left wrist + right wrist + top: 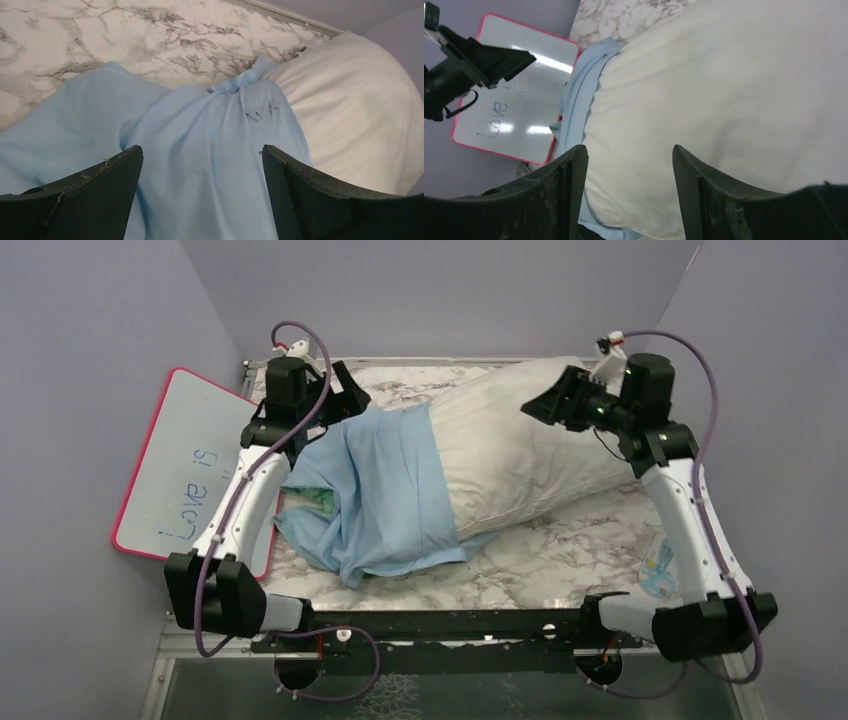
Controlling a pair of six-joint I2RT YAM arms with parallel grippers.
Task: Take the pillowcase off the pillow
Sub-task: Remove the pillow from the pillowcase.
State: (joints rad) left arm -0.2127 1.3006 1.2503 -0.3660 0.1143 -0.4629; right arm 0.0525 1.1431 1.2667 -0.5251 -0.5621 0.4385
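The off-white pillow (pixel 530 445) lies across the marble table, its right half bare. The light-blue pillowcase (pixel 385 490) still covers its left end, bunched toward the front, with a bit of mint-green face (pixel 305 502) showing at the left. My left gripper (pixel 345 395) hovers open over the far-left edge of the pillowcase (pixel 200 165), nothing between its fingers. Over the bare pillow (pixel 724 90) near its far right end, my right gripper (pixel 548 405) is open, holding nothing. The hem of the pillowcase (pixel 579 100) runs across the pillow's middle.
A pink-rimmed whiteboard (pixel 190 470) with handwriting leans at the table's left side. A small printed card (pixel 658 570) lies by the right arm. Grey walls close in left, right and behind. The marble tabletop (pixel 550 550) shows in front of the pillow.
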